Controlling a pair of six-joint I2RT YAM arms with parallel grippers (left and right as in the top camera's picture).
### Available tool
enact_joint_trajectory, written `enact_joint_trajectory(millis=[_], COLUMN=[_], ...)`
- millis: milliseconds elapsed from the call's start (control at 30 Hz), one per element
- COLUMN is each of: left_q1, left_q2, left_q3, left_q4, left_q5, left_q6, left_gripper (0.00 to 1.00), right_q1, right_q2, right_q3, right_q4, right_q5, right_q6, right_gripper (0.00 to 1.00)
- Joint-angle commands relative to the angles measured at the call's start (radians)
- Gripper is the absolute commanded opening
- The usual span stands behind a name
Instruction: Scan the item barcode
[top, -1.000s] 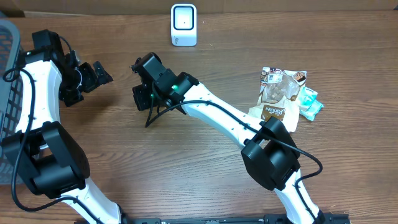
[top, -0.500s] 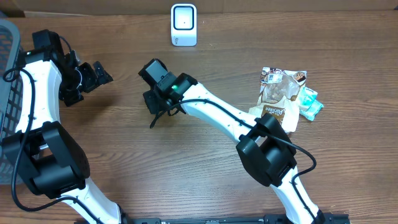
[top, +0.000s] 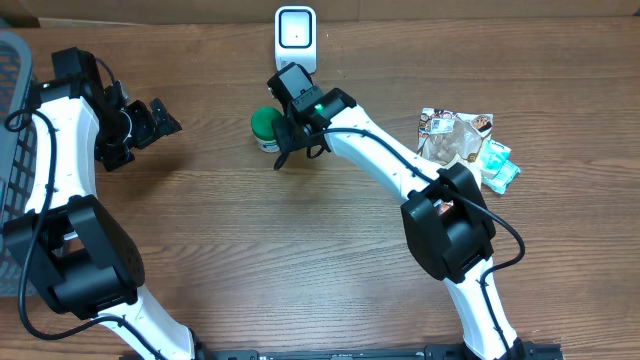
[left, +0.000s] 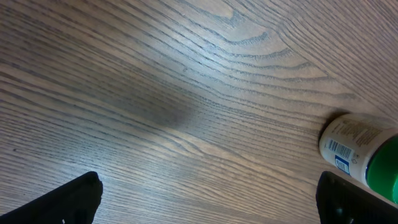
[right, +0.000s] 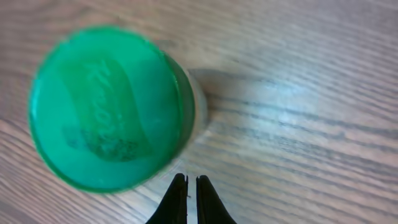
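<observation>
We see round green-capped bottle (top: 266, 128) on wood-grain table (top: 300, 250), upper centre; right hand (right: 191, 182) pinched closed, empty; left hand (top: 166, 117) spread wide, empty.

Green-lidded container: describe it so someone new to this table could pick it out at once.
Find the white scanner at the far middle of the table. Just in front of it, slightly to its left, the green-lidded container sits beside the shut right gripper. It alone is round, with a green lid on a white body; the other goods are flat packets piled far right.
</observation>
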Motion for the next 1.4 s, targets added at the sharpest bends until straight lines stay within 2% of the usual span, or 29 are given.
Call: enact_joint_trajectory(millis=[0, 33, 67, 100, 233, 300, 400, 600, 767, 1033, 1267, 1367], left_q1=[0.0, 0.0, 0.0, 0.0, 0.0, 0.0, 0.0, 0.0, 0.0, 0.0, 0.0, 0.0], left_q2=[-0.021, -0.021, -0.021, -0.021, -0.021, -0.021, -0.021, -0.021, -0.021, -0.021, -0.021, -0.021], left_q3=[0.019, 0.019, 0.019, 0.019, 0.019, 0.019, 0.019, 0.019, 0.019, 0.019, 0.019, 0.019], left_q4=[-0.001, -0.001, -0.001, -0.001, -0.001, -0.001, -0.001, -0.001, -0.001, -0.001, -0.001, -0.001], left_q5=[-0.017, -0.017, -0.017, -0.017, -0.017, -0.017, -0.017, -0.017, -0.017, -0.017, -0.017, -0.017], left_q6=[0.014, 0.014, 0.014, 0.014, 0.014, 0.014, 0.014, 0.014, 0.014, 0.014, 0.014, 0.014], left_gripper=[1.0, 1.0, 0.99, 1.0, 1.0, 0.99, 1.0, 1.0, 1.0, 1.0, 1.0, 1.0], right_q1=[-0.021, -0.029, -0.031, -0.033, -0.026, -0.016, -0.005, 0.018, 0.031, 0.029, 0.028, 0.027], right_q2=[-0.034, -0.04, -0.04, -0.04, -0.037, -0.037, -0.037, -0.029, 0.021, 0.057, 0.102, 0.103], right_q3=[0.081, 0.111, 0.132, 0.15, 0.152, 0.152, 0.155, 0.154, 0.154, 0.153, 0.152, 0.152], right_q4=[-0.038, -0.062, -0.079, -0.084, -0.024, 0.002, 0.026, 0.059, 0.118, 0.141, 0.147, 0.157], right_q5=[0.012, -0.014, -0.027, -0.028, -0.061, -0.061, -0.063, -0.071, -0.018, -0.073, -0.047, -0.034], right_q6=[-0.05, -0.049, -0.048, -0.021, -0.033, -0.063, -0.093, -0.275, -0.284, -0.281, -0.281, -0.281], right_gripper=[0.04, 0.08, 0.25, 0.52, 0.92, 1.0, 1.0, 1.0, 1.0, 1.0, 0.9, 0.82])
